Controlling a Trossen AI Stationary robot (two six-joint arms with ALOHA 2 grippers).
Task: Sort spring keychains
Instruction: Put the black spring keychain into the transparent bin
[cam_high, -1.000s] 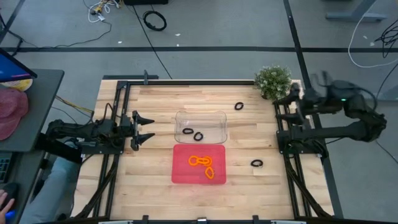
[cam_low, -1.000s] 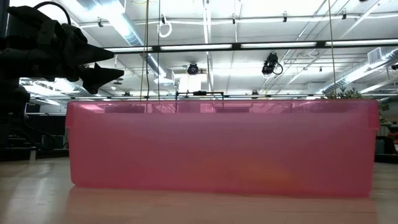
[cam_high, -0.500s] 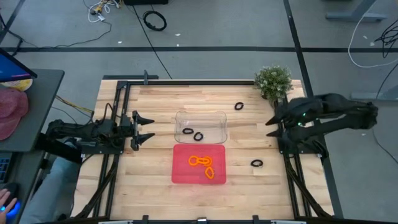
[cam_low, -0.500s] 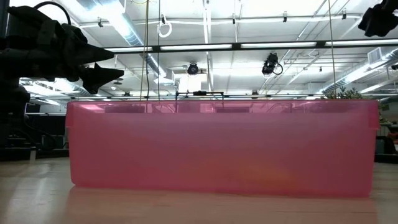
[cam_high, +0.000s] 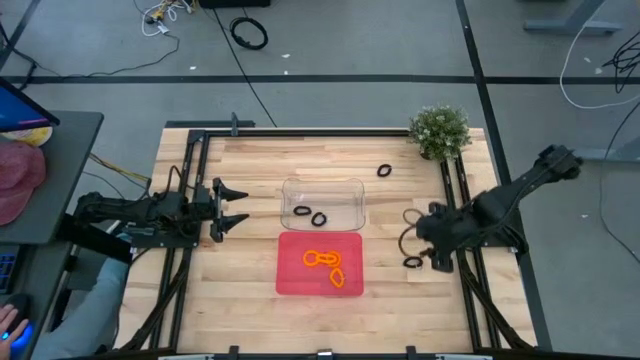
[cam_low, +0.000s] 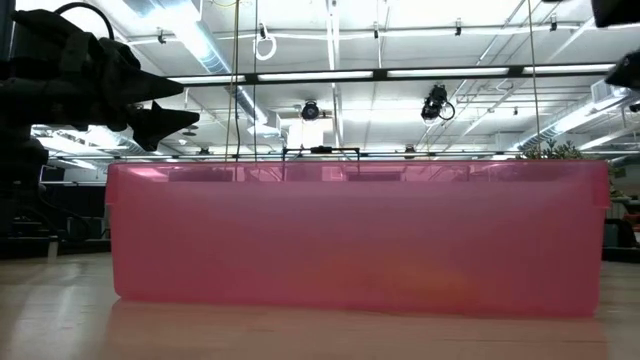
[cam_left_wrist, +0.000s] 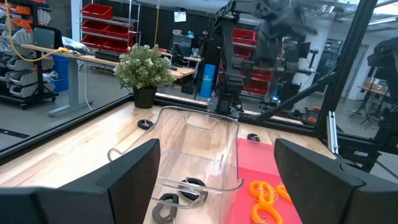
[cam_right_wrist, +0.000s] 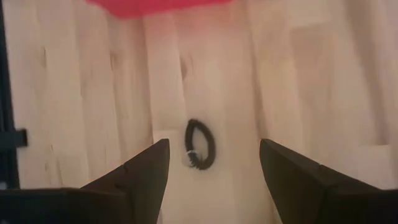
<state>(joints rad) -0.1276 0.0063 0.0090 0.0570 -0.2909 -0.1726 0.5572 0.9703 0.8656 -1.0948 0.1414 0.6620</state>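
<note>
Between the spread fingers of the right end effector (cam_right_wrist: 211, 177), its wrist view alone frames 1 black keychain (cam_right_wrist: 200, 152) lying free.

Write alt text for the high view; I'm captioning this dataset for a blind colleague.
Seen from above, the right gripper, fingers open, hovers by a black spring keychain on the wooden table, right of a red tray holding orange keychains. A clear tray holds two black keychains, and another lies near a potted plant. The left gripper waits, open, at the left.
</note>
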